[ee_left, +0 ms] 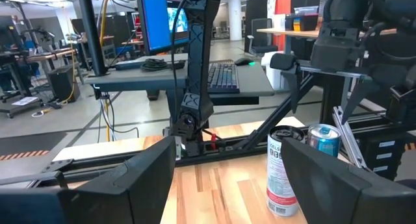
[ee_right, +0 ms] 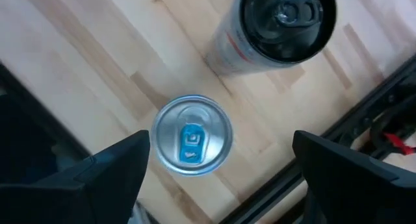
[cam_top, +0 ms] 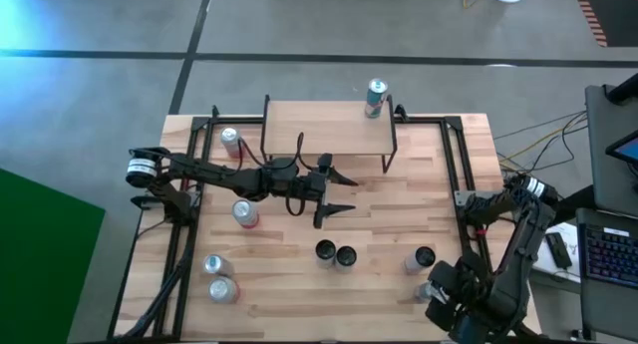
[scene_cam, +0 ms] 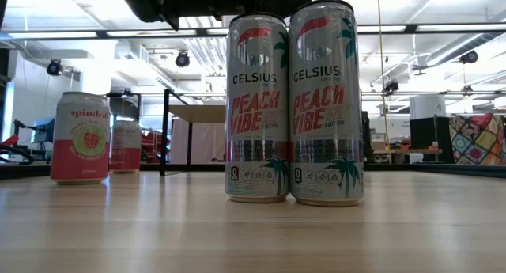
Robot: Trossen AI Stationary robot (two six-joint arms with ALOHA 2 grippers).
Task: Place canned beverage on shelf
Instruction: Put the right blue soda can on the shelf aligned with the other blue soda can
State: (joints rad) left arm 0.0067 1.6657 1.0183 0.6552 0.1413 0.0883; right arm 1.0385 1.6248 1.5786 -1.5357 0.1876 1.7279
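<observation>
Cans (scene_cam: pixel 292 103) reading "CELSIUS PEACH VIBE" stand together; both grippers, left (cam_top: pixel 334 191) and right (ee_right: pixel 218 178), gape empty.

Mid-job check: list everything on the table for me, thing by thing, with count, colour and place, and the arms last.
Shelf: one, light wood top, black legs, far middle of the table.
Can on shelf: one, blue with silver top, far right corner of the shelf.
Tall black-topped cans: three, near middle and right.
Pink-and-white cans: four, left side.
Silver can: one, blue tab, near right, below the right gripper.
Left gripper: open, empty, table centre.
Right gripper: open, above the silver can.
</observation>
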